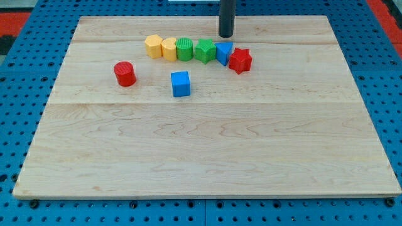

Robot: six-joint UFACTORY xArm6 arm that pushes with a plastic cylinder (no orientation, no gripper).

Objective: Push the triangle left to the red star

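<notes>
Pincerless, the arm ends in a dark rod, so nothing opens or grips. Nearer on the pale wooden bench (207, 157), the blue triangle block (223, 53) touches the red star block (240, 60)'s left side. Beyond, my tip (226, 36) hovers just above the triangle, apparently lining up; only a slight nudge seems needed.

My tip (226, 36) sits on the board near the view's top. It is just above the blue triangle (223, 53), close to it but not touching. The dark rod goes straight up out of the picture.
</notes>
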